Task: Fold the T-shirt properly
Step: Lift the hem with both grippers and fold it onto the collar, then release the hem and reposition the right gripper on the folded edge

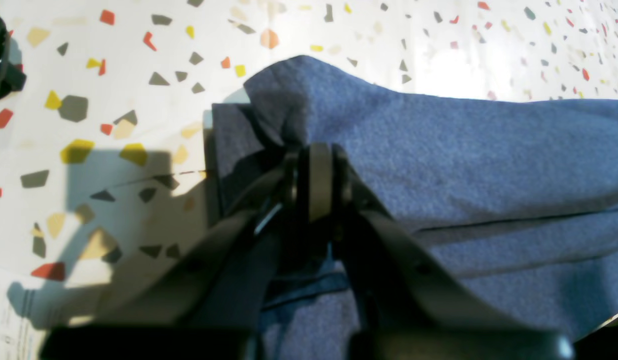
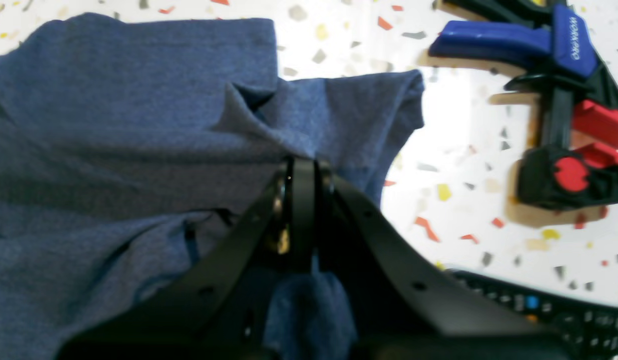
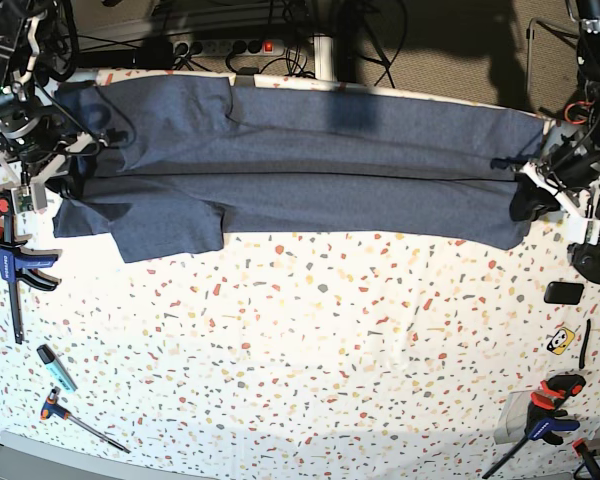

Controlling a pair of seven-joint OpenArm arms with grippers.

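Flanking the stretched T-shirt (image 3: 310,170), both hands clamp its ends, a bar clamp (image 2: 554,115) beside the right hand (image 2: 304,175).

The T-shirt (image 3: 310,170), heathered navy blue and plain on its visible side, lies stretched lengthwise across the far part of the surface (image 3: 310,340), folded along its length, one short sleeve spread flat.

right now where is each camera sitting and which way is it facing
Left wrist: on the left arm, looking along the left gripper, shut on the T-shirt.
Right wrist: on the right arm, looking along the right gripper, also pinching it, clamp beside.
Base: overhead, facing down at the table, both arms at the edges.
All share the T-shirt.
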